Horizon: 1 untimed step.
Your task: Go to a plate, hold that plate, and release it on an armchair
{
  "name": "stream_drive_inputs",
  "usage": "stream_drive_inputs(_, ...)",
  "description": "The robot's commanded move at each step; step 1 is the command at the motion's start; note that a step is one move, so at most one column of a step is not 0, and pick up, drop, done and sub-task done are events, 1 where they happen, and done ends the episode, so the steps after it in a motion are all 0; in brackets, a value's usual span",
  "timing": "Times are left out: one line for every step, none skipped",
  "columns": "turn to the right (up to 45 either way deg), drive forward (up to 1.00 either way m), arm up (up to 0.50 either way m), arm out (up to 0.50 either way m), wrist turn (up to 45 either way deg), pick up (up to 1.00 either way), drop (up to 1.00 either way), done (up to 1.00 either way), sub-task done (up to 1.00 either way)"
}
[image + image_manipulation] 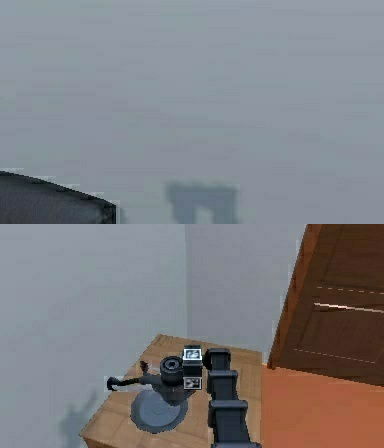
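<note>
In the arm side view a round grey plate (160, 410) lies on a small wooden table (115, 424) that stands against a pale wall. The dark arm (230, 414) rises from the bottom edge to two white marker squares (195, 355). Left of them is the gripper's dark body, right above the plate, and its thin fingers (121, 382) point left toward the table's edge. The gripper (113, 382) is close to the plate, and I cannot tell whether it touches it or holds anything.
A brown wooden door (335, 299) stands at the arm side view's right, with reddish floor (320, 409) below it. The forward view faces a plain grey wall (200, 80) at close range, with a dark curved-edged object (50, 200) at its bottom left.
</note>
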Motion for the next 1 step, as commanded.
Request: stream_drive_inputs(0.0,0.0,0.0,0.0,15.0,0.0,0.0,0.0,0.0)
